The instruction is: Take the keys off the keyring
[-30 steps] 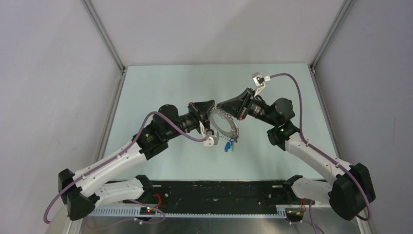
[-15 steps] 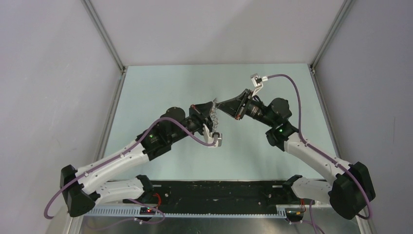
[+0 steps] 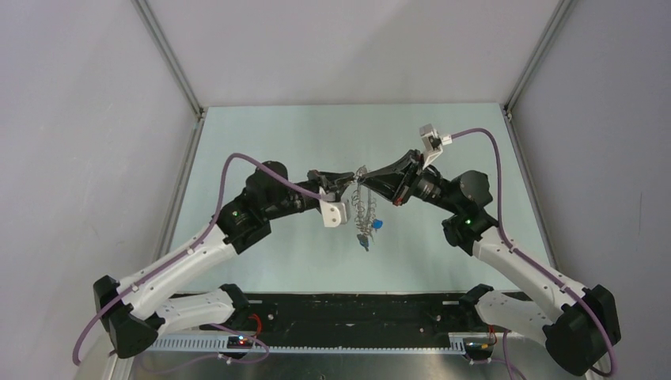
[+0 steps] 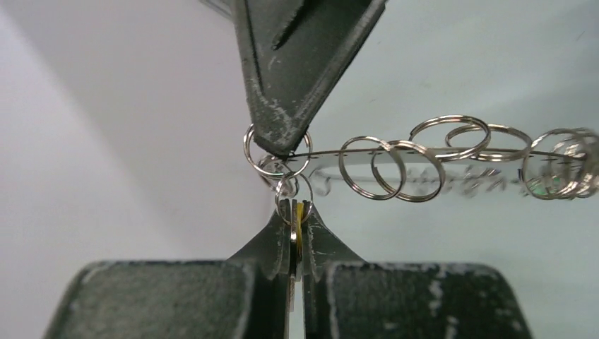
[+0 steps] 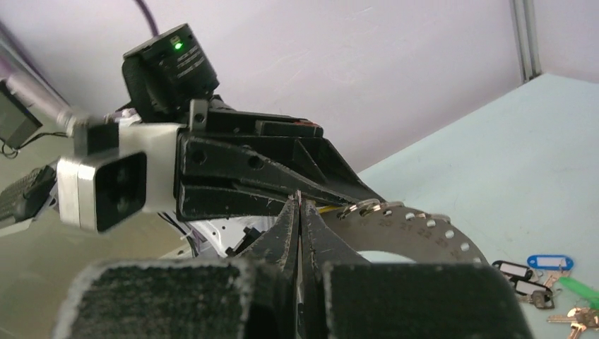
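From above, shows left gripper (image 3: 346,183) and right gripper (image 3: 365,176) tip to tip over the table (image 3: 277,142), keyring (image 3: 364,204) hanging edge-on towards 6 o'clock, keys (image 3: 372,229) near its low end. At left wrist, shows left gripper clamped on a brass key (image 4: 297,236) at 6 o'clock, right gripper at 12 o'clock pinching the keyring's rim. At right wrist, shows right gripper pressed together on that rim, tagged keys hanging from the keyring at 4 o'clock.

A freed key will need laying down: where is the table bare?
Crowded mid-table: the left gripper and right gripper meet at the flat grey metal keyring, blue-tagged keys dangling below. Bare: the pale green table's far strip, between them and the back wall, and its near strip, between the keys and the black base rail.
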Controlling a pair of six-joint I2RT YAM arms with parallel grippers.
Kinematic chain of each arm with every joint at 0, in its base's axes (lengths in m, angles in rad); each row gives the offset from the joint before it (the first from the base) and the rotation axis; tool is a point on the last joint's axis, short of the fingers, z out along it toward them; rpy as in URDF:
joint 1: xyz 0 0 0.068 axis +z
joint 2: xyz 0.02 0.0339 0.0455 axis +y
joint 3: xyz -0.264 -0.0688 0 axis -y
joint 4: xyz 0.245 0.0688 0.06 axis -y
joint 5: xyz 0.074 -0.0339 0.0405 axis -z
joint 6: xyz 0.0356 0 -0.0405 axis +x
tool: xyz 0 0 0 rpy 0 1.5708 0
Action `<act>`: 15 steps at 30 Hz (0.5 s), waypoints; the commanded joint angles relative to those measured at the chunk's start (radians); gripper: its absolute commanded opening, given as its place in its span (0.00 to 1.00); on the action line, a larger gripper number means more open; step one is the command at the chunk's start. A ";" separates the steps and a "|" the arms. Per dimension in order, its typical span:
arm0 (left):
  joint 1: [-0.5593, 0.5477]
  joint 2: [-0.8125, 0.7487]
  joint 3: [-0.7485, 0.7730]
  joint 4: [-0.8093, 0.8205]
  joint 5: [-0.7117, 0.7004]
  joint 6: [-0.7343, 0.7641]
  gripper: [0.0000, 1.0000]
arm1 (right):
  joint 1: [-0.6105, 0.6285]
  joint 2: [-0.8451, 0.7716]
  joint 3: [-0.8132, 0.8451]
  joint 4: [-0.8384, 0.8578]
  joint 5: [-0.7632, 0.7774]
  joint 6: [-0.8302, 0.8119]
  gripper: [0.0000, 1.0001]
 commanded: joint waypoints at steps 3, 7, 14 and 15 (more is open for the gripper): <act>0.047 -0.021 0.082 0.013 0.124 -0.342 0.00 | 0.002 -0.044 0.010 0.090 -0.063 -0.072 0.00; 0.053 -0.017 0.096 0.013 0.138 -0.423 0.00 | 0.011 -0.048 0.011 0.076 -0.078 -0.102 0.00; 0.060 0.002 0.138 -0.018 0.160 -0.470 0.02 | 0.025 -0.018 0.047 0.008 -0.111 -0.128 0.00; 0.060 0.002 0.139 -0.021 0.171 -0.469 0.02 | 0.030 -0.013 0.052 -0.016 -0.109 -0.145 0.00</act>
